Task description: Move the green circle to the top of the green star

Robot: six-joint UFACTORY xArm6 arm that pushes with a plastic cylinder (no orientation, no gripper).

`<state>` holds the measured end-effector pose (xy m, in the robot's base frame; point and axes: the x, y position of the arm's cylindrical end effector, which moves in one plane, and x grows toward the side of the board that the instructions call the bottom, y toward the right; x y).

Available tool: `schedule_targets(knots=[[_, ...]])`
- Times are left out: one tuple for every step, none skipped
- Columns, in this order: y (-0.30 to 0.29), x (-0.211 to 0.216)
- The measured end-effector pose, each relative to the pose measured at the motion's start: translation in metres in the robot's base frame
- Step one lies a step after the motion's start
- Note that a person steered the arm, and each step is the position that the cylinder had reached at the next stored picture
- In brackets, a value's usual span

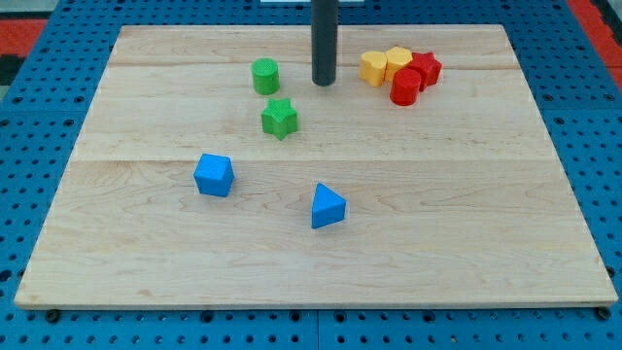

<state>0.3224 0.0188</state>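
Note:
The green circle [264, 76] sits near the view's top, left of centre. The green star [279, 118] lies just below it and slightly to the right, a small gap between them. My tip [324, 83] rests on the board to the right of the green circle, about a block's width away, and up and to the right of the green star. It touches no block.
A yellow heart-like block [373, 67], a yellow block [398, 62], a red star-like block [425, 68] and a red cylinder [406, 87] cluster at the top right. A blue cube [214, 175] and a blue triangle [328, 206] lie lower down. The wooden board [486, 214] rests on a blue pegboard.

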Motion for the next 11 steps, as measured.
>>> schedule_targets(knots=[[-0.007, 0.029], [-0.057, 0.034], [-0.077, 0.052], [-0.047, 0.02], [-0.036, -0.016], [-0.056, -0.038], [-0.11, -0.048], [-0.155, -0.028], [-0.138, -0.018], [-0.178, 0.001], [-0.141, 0.009]])
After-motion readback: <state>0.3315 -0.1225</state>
